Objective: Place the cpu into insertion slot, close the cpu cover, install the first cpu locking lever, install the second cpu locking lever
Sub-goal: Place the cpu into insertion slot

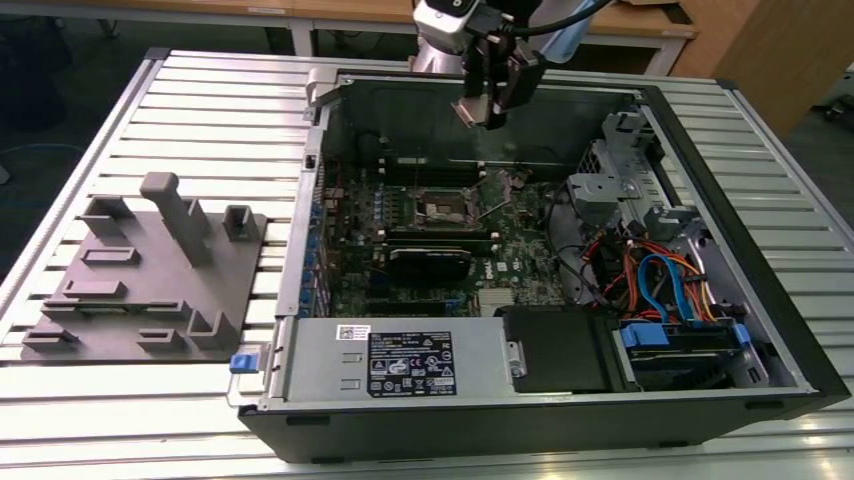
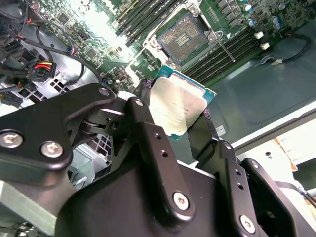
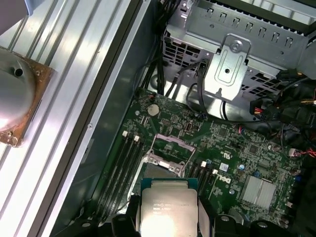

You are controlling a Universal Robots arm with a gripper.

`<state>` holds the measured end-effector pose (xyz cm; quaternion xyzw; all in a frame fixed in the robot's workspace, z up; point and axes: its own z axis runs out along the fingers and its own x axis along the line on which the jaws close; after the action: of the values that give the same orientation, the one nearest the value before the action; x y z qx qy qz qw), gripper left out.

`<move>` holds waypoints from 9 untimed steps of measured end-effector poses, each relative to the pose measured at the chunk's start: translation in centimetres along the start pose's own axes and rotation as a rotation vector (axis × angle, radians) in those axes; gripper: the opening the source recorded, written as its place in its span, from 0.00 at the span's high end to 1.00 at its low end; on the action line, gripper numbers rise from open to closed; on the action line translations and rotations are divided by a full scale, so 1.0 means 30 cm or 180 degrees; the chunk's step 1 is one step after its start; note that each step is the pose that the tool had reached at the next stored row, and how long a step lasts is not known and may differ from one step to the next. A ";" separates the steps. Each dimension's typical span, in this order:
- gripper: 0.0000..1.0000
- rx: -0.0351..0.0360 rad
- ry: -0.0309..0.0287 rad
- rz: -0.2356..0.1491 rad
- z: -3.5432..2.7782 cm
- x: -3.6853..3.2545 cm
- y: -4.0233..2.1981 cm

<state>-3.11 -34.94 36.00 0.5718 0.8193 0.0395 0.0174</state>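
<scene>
My gripper (image 1: pixel 483 112) hangs above the back of the open computer case, shut on the cpu (image 1: pixel 467 110). In both wrist views the cpu (image 2: pixel 180 106) (image 3: pixel 168 207) is a small square chip with a dull silver top, pinched at two opposite edges by the black fingers (image 2: pixel 148 133). The insertion slot (image 2: pixel 185 37) (image 1: pixel 441 208) lies below on the green motherboard, its dark centre uncovered. The cpu is well above it and apart from it. The cpu cover (image 3: pixel 171 141) looks like a silvery frame at the socket's edge. A thin locking lever (image 2: pixel 224 47) runs beside the socket.
A grey fixture plate (image 1: pixel 147 270) with upright posts lies at the exterior view's left. Inside the case are a power supply (image 1: pixel 400 365), a black card (image 1: pixel 427 262), coloured cables (image 1: pixel 654 280) and a metal drive cage (image 3: pixel 229 64). Memory slots (image 3: pixel 126 158) flank the socket.
</scene>
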 end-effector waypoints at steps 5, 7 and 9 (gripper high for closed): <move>0.46 -0.0002 -0.0009 0.0104 0.001 0.000 0.000; 0.46 -0.0002 -0.0012 0.0147 0.001 0.000 0.000; 0.46 -0.0003 -0.0016 0.0194 0.001 0.000 0.000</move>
<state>-3.11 -34.94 35.97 0.5966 0.8014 0.0389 0.0185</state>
